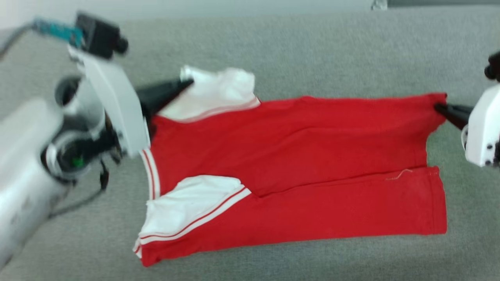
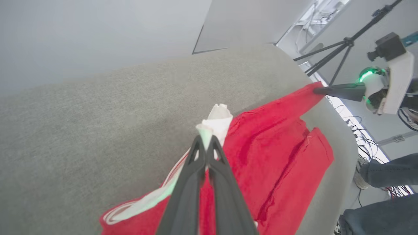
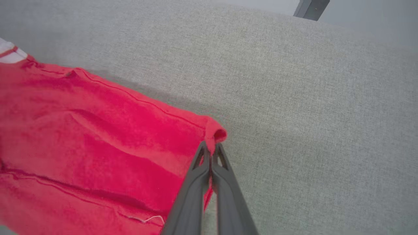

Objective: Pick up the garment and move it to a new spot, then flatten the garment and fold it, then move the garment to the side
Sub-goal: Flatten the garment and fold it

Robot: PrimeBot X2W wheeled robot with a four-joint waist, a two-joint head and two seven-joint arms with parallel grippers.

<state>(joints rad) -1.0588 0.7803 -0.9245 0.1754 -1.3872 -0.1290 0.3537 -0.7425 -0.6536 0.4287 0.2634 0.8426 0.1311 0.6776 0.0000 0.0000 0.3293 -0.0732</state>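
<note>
Now | left pincer (image 1: pixel 189 82) clamped on garment (image 1: pixel 297 148) (white corner) | right pincer (image 1: pixel 438 106) clamped on red corner

L gripper (image 1: pixel 188 82) pinched shut on far-left white corner of garment (image 1: pixel 297 148), pale forearm slanting in from garment's left. R gripper (image 1: pixel 440 107) clamped on far-right red corner, fingers pointing left.

Left pincer (image 2: pixel 205 139) pinches garment (image 2: pixel 267 153) — white corner.
</note>
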